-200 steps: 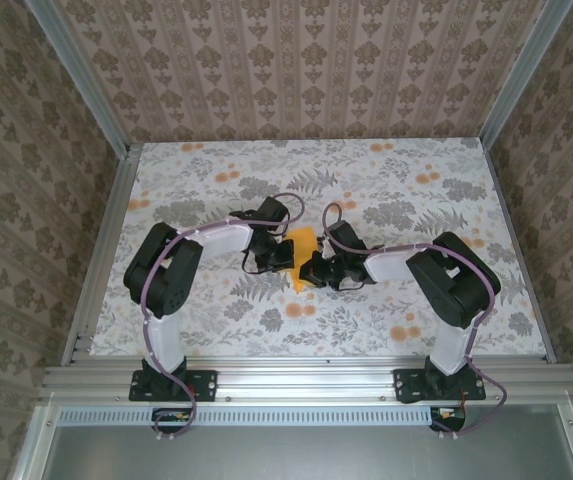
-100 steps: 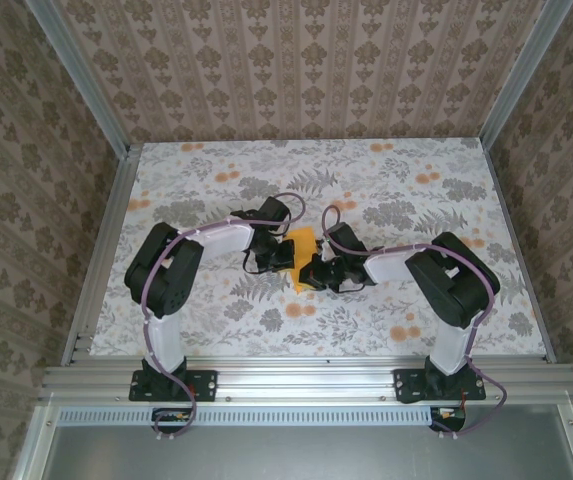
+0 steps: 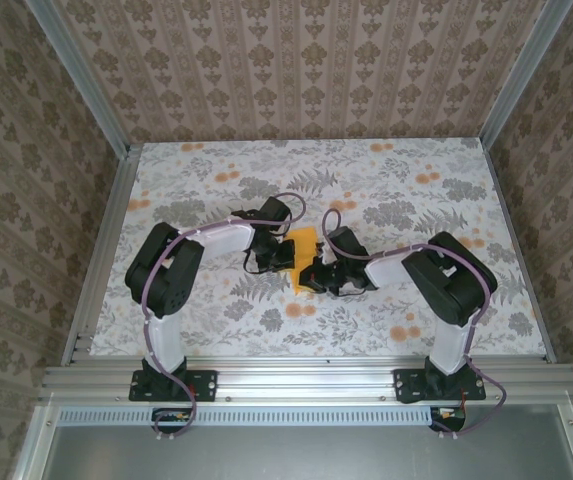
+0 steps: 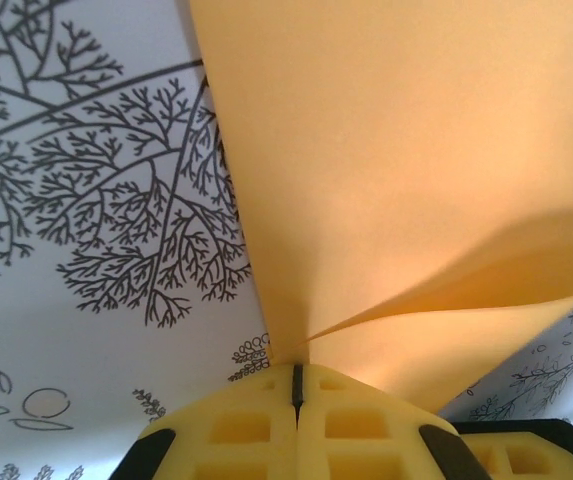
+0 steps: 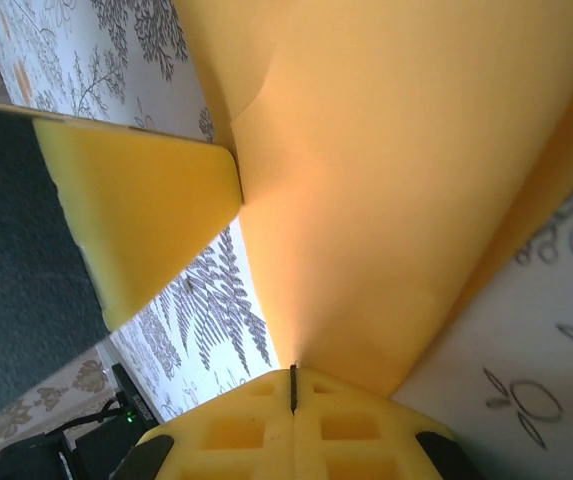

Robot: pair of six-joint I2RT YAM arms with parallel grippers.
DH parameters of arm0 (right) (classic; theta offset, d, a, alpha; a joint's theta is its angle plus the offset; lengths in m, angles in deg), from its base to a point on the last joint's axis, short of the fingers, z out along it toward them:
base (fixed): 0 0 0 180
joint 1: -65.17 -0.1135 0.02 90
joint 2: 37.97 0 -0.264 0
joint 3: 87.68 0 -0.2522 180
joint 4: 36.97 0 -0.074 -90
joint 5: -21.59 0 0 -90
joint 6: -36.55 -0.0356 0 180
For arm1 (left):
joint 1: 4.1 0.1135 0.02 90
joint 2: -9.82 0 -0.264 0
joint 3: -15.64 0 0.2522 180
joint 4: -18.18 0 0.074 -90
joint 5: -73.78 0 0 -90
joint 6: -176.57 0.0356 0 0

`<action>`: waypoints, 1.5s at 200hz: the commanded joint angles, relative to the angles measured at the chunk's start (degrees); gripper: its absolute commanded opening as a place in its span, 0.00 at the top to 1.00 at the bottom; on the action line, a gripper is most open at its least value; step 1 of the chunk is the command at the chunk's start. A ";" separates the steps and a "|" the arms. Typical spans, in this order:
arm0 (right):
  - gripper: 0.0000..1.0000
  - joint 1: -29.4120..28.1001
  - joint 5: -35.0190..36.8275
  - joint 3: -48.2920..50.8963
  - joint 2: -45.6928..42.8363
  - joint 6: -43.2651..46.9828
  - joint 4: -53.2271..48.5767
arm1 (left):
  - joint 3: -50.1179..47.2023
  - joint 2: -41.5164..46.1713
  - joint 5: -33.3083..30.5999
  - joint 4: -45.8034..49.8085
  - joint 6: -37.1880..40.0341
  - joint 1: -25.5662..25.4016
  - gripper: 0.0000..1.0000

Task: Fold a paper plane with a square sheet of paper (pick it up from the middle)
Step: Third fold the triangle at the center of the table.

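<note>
The square sheet of paper point(image 3: 305, 242) sits near the middle of the bench point(image 3: 416, 180), between the two arms, which reach in from the left and the right. In the overhead view it shows as a small bright-orange patch, partly covered by both tools.

The left tool point(image 3: 286, 256) meets the sheet from the left. In the left wrist view this tool point(image 4: 297, 385) is clenched: its two yellow fingers point(image 4: 236, 430) press together with only a thin dark seam between them, and the sheet point(image 4: 396, 170) comes out of that seam. From there the paper spreads up and to the right. One layer curls away in a soft bend on the right, above the grey fern print point(image 4: 136, 200) of the bench.

The right tool point(image 3: 312, 277) meets the sheet at its near edge, a little to the right of the left tool. In the right wrist view this tool point(image 5: 292, 385) is also clenched, its yellow fingers point(image 5: 346, 430) shut on the paper point(image 5: 386, 180), which fans out from the seam across most of the view. A crease or fold line runs up from the grip. At the left of that view a pale yellow wedge point(image 5: 136, 210) touches the sheet's edge; it cannot be told what it is.

The sheet's exact outline cannot be made out in any view.
</note>
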 commanded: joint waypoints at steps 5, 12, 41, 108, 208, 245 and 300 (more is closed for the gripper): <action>0.95 -1.15 -0.95 1.12 -1.50 -0.02 -0.27 | -1.41 -3.94 -3.60 4.75 -1.20 -0.73 1.00; 0.95 -1.28 -1.02 1.19 -1.18 0.07 -0.23 | -1.39 -3.96 -3.61 4.75 -1.16 -0.73 1.00; 0.95 -1.94 -1.26 1.67 -0.40 -0.38 0.67 | -1.42 -3.96 -3.78 4.83 -1.21 -0.70 1.00; 0.95 -2.95 -0.80 0.80 0.02 1.67 -1.98 | -1.77 -4.04 -3.87 4.67 -1.30 -0.93 1.00; 0.94 -6.07 5.66 -4.19 -1.29 9.91 -18.19 | -1.33 -4.06 -3.87 4.74 -1.47 -0.92 1.00; 0.86 -3.21 6.69 -1.83 -11.61 6.74 -12.12 | -0.77 -3.14 -3.53 4.92 -0.58 -0.93 1.00; 0.88 2.35 10.25 -4.41 -11.50 9.42 -15.95 | 0.89 -2.60 -2.15 4.74 0.81 -0.89 1.00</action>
